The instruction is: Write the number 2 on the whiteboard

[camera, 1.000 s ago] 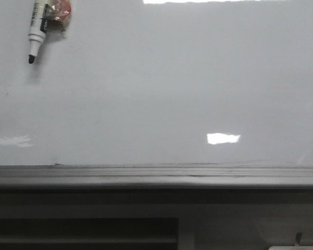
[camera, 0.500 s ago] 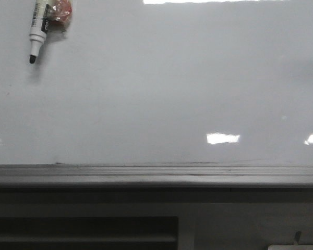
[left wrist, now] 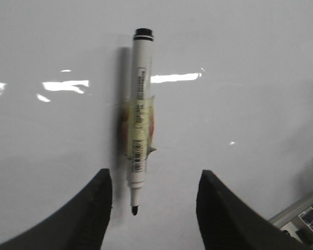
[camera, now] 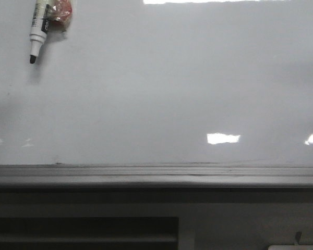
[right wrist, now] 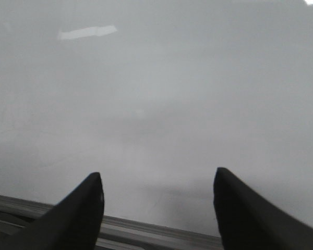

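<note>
The whiteboard (camera: 161,88) fills the front view, glossy and unmarked; the number 2 is not yet written. A white marker (camera: 37,28) with a black tip pointing down is stuck to the board at its upper left by tape over a red-orange patch (camera: 61,12). In the left wrist view the marker (left wrist: 140,109) lies flat on the board, its tip just between the fingers of my left gripper (left wrist: 155,177), which is open and apart from it. My right gripper (right wrist: 157,177) is open over bare board (right wrist: 161,94) close to the grey ledge (right wrist: 146,229). Neither gripper shows in the front view.
A grey ledge (camera: 156,176) runs along the board's lower edge, with dark shelving (camera: 83,232) under it. In the left wrist view a stretch of ledge with a blue-labelled item (left wrist: 309,221) shows at the corner. Light reflections (camera: 223,138) lie on the board.
The marker has not moved. The bright reflection at the board's lower left has faded and a soft shadow has come in at the left edge; a reflection appeared at the right edge.
</note>
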